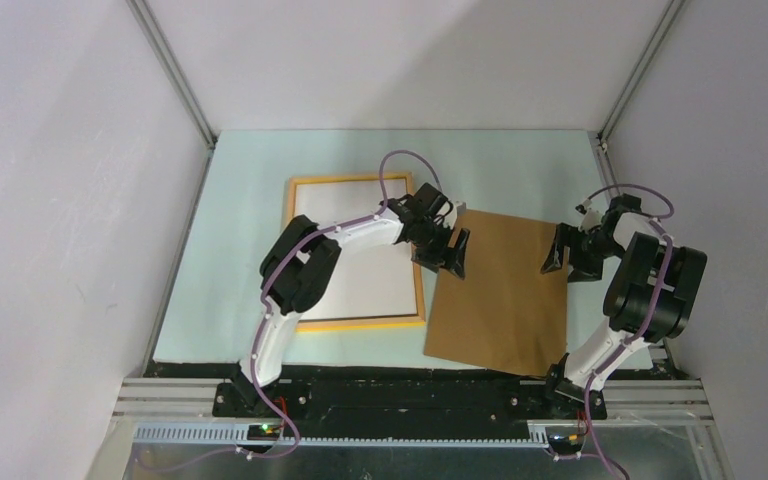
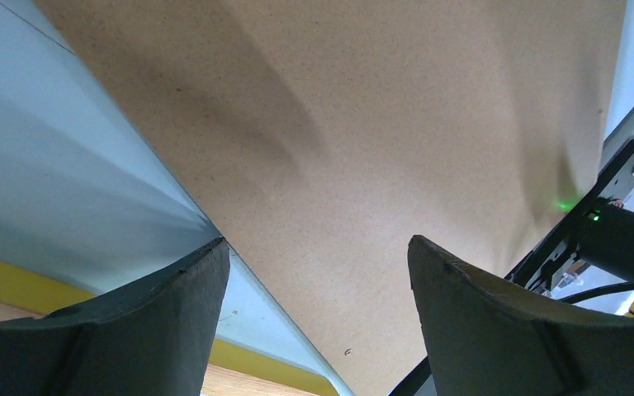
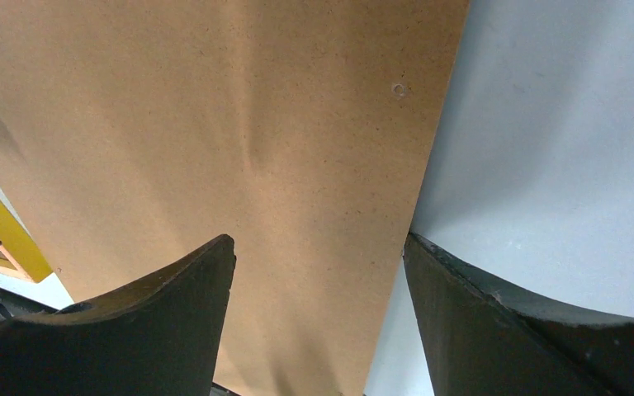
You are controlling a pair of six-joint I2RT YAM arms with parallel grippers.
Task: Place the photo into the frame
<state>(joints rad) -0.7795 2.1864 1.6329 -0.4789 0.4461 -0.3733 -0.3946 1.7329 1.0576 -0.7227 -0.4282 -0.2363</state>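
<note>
From above we are seeing the frame (image 1: 357, 324) lying flat on the mat (image 1: 250, 200), just left of the brown backing board (image 1: 500, 290). Whether the white sheet (image 1: 370, 285) inside it is the photo, we cannot tell. The left gripper (image 1: 447, 252) and right gripper (image 1: 558, 250) are flanking the board's side edges. The wrist views are adding detail: both pairs of fingers (image 2: 173, 313) are standing spread wide, each straddling a board edge.
</note>
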